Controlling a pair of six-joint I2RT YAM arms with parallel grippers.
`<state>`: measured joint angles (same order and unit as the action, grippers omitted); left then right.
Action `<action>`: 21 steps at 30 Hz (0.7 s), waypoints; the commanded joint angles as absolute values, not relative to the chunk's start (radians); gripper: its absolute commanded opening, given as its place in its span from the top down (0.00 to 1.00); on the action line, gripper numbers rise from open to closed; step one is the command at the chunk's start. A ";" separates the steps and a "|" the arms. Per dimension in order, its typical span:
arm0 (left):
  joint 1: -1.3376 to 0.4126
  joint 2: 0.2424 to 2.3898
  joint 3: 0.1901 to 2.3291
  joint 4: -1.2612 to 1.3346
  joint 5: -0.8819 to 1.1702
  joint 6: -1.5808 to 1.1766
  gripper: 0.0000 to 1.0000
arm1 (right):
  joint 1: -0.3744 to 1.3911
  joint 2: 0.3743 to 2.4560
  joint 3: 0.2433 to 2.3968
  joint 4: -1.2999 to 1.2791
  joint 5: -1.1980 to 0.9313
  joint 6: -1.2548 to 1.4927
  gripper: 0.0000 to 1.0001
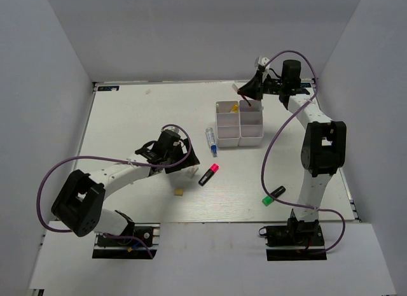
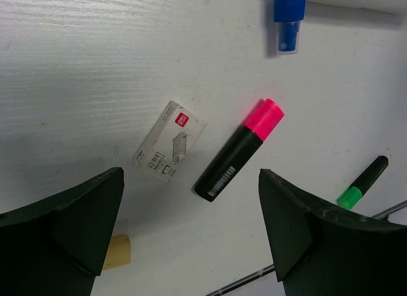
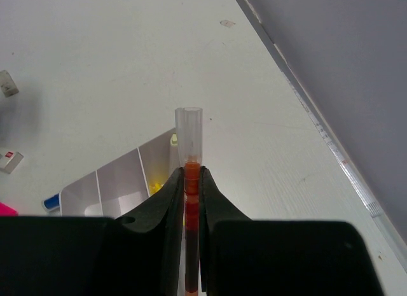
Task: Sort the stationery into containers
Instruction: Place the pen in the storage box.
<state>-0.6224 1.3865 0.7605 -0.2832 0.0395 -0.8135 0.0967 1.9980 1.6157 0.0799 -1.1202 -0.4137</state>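
Note:
The white six-compartment container (image 1: 239, 125) stands right of centre; it also shows in the right wrist view (image 3: 117, 181). My right gripper (image 1: 248, 92) is above its far right compartment, shut (image 3: 191, 176) on a slim pen (image 3: 189, 133) with a red core and clear cap. My left gripper (image 1: 180, 162) is open (image 2: 191, 197) and empty above the table. Ahead of it lie the pink-and-black highlighter (image 2: 238, 149), also in the top view (image 1: 208, 174), and a small white staple box (image 2: 170, 140). A tan eraser (image 2: 117, 251) lies by the left finger.
A blue-capped white marker (image 1: 210, 140) lies just left of the container. A green-and-black highlighter (image 1: 273, 195) lies near the right arm's base. A tan eraser (image 1: 179, 192) lies near the front. Something yellow (image 1: 234, 107) sits in the far left compartment. Grey walls enclose the table.

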 commanded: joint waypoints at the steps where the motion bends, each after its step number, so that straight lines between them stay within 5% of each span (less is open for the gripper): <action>1: -0.626 1.405 0.793 -0.261 0.057 -0.821 0.04 | 0.080 2.005 1.615 0.114 -1.124 -0.433 0.89; 12: -0.626 1.486 0.859 -0.241 0.098 -0.821 0.04 | 0.055 2.017 1.598 0.083 -1.146 -0.463 0.66; 20: -0.626 1.568 0.974 -0.250 0.094 -0.821 0.04 | 0.041 1.951 1.582 0.018 -1.115 -0.469 0.60; 21: -0.626 1.580 0.988 -0.261 0.083 -0.821 0.06 | 0.040 1.907 1.574 0.006 -1.095 -0.474 0.46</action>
